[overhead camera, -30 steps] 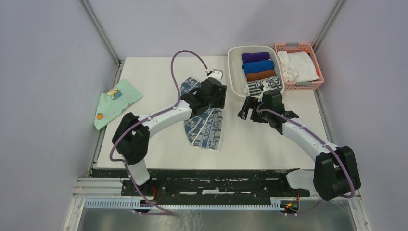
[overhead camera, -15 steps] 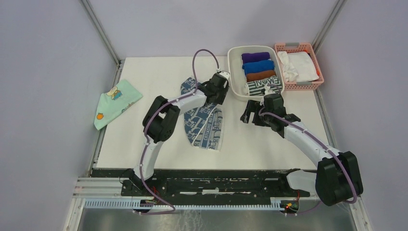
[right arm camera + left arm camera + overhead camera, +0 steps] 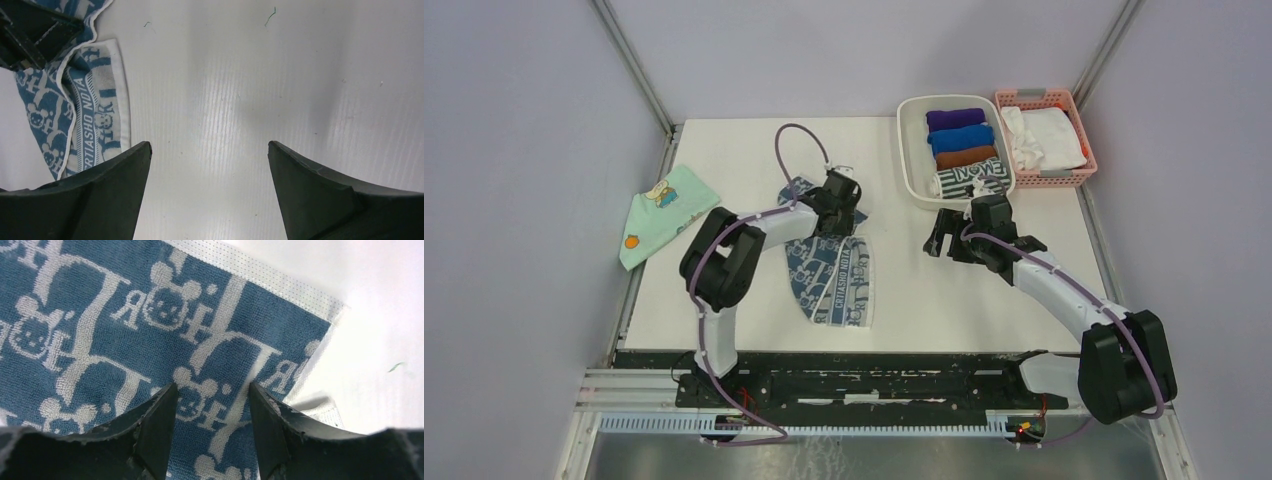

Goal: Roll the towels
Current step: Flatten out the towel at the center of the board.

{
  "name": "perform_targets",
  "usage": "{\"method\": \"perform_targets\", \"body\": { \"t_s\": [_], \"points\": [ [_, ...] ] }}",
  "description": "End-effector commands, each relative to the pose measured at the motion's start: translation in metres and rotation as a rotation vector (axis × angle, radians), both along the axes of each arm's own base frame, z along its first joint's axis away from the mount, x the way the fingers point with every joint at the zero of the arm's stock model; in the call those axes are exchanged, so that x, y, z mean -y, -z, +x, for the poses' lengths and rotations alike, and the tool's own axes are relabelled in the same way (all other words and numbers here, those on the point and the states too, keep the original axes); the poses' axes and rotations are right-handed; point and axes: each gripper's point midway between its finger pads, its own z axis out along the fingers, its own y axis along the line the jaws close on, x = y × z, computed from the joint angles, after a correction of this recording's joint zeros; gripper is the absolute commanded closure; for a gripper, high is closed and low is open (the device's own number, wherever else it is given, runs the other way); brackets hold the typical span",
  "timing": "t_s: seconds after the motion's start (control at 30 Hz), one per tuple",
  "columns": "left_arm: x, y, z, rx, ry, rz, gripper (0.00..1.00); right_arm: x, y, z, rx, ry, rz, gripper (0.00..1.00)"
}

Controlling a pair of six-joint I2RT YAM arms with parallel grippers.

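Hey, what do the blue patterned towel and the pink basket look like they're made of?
Blue patterned towel: looped terry cloth, likely cotton, matte; the left wrist view shows fuzzy pile. Pink basket: probably moulded plastic, with slotted walls and a smooth rim.

The left gripper point(image 3: 836, 205) hides part of the blue-grey towel point(image 3: 832, 285). Left of the fingers point(image 3: 157, 425), the towel runs off-frame.

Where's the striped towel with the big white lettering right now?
Top view: the striped towel lies rolled at the near end of the white bin, far right of the table, next to the brown roll.
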Motion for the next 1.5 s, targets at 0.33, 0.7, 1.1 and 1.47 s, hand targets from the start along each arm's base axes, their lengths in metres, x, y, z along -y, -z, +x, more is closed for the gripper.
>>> {"method": "perform_targets", "body": {
  "t_s": [0.33, 0.7, 1.1, 1.47],
  "points": [
    [0.013, -0.078, 0.01, 0.144, 0.025, -0.025, 0.32, -0.01, -0.008, 0.009, 0.039, -0.036, 0.029, 0.06],
    [0.036, -0.044, 0.033, 0.058, 0.071, 0.027, 0.43, -0.011, -0.007, 0.007, 0.031, -0.041, 0.03, 0.06],
    [0.035, -0.015, 0.036, 0.004, 0.061, 0.07, 0.51, -0.011, -0.005, 0.007, 0.026, -0.046, 0.027, 0.06],
    [0.026, 0.024, 0.028, -0.078, 0.025, 0.125, 0.57, -0.014, -0.006, 0.006, 0.025, -0.067, 0.033, 0.08]
  ]
}}
